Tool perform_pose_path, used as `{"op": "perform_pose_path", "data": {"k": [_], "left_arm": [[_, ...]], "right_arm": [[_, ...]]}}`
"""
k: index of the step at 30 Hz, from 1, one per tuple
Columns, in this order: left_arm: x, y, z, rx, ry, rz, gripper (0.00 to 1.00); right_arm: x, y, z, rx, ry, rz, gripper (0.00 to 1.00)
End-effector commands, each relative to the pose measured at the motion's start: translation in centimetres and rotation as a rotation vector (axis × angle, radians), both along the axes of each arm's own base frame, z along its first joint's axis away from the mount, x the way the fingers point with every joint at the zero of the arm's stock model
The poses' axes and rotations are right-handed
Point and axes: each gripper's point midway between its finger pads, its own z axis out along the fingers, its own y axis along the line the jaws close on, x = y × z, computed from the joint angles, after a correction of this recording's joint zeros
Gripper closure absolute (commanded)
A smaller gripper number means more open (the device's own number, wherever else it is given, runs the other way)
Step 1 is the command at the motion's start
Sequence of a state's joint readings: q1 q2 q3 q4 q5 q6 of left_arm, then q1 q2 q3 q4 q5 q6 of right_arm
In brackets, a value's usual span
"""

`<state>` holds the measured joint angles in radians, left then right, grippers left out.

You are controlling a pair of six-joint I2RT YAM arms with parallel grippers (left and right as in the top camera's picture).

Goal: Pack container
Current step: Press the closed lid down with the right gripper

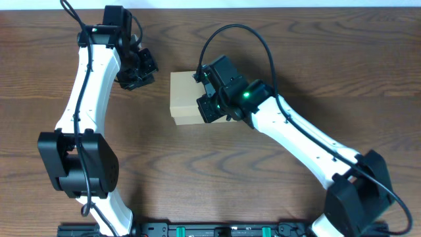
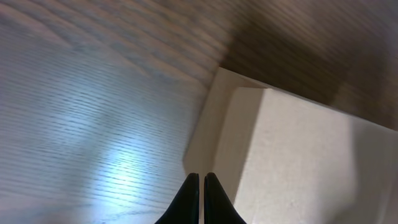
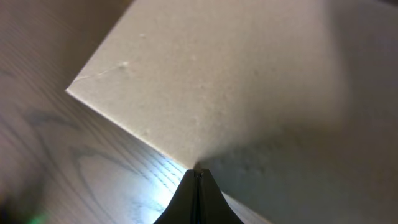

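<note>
the right jaws are pressed together with nothing between them. their tips sit over the top of the box [image 3: 249,81], close to one edge, and i cannot tell whether they touch the card. the left jaws are all but closed, only a thin slit showing, and hold nothing. they hang over the counter [image 1: 296,39] just beside the box's left side, near a corner.

the box lies flat near the middle of the counter, between the two arms. its top is a plain, unbroken tan face with the flap down, and the inside is hidden. no loose items show on the counter.

so the packing looks close to done: whatever belongs inside seems to be in, and the lid is lowered. what is likely left is pressing the flap flush or tucking it, then drawing both arms clear.
</note>
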<state>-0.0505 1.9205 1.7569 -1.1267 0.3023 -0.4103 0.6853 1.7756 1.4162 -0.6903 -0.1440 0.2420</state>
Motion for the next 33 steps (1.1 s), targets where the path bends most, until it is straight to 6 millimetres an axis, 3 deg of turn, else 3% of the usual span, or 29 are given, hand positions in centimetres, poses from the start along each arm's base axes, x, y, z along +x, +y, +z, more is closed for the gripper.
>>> {"op": "perform_pose_path", "data": {"k": [1, 10, 20, 26, 33], "left_arm": [[0.2, 1.0, 1.1, 0.066, -0.036, -0.001, 0.95], [0.0, 1.2, 1.0, 0.078, -0.027, 0.000, 0.95], [-0.4, 1.2, 0.9, 0.079, -0.007, -0.001, 0.95], [-0.8, 1.3, 0.9, 0.078, 0.008, -0.001, 0.95], [-1.8, 1.2, 0.7, 0.077, 0.049, -0.003, 0.95]], "right_arm": [[-0.2, 0.5, -2.0, -0.043, 0.027, -0.001, 0.99], [-1.0, 1.4, -4.7, -0.092, 0.061, 0.024, 0.99], [-0.9, 1.3, -4.5, -0.108, 0.039, 0.021, 0.99], [-1.1, 1.7, -1.7, -0.051, -0.001, 0.037, 0.99], [-2.1, 1.3, 4.6, 0.049, -0.087, 0.048, 0.99]]}}
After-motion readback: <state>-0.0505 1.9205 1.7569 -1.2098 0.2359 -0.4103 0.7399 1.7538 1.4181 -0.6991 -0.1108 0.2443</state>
